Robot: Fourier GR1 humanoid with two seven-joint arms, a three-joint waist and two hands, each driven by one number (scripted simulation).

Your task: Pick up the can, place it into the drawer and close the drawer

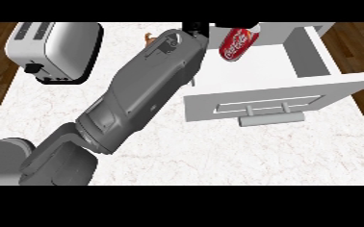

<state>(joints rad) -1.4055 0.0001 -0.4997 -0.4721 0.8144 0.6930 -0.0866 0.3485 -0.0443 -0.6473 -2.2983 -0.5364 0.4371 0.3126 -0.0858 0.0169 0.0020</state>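
A grey forearm enters at the lower left corner of the head view and runs diagonally up and to the right across the white marbled table (163, 158), ending close to the upper edge of the scene. Because it comes in from the left, it reads as the left arm. At its far end only a small black part of the left hand (195, 28) shows, cut off by the top of the scene, so I cannot tell whether its fingers are straight, curled or wrapped round anything. Just to the right of that black tip is the red can (237, 43), tilted, its white lettering running along its side and its upper end also clipped at the top edge. The can is over the inside of the white drawer (313, 57), which stands pulled open on the right, its front panel carrying a pale bar handle (270, 120) facing the viewer. Whether the hand touches the can is not visible. A small orange-brown object (149, 37) peeks out just left of the wrist, too hidden to identify. A silver toaster (55, 48) stands on the table at the upper left, well apart from the can.
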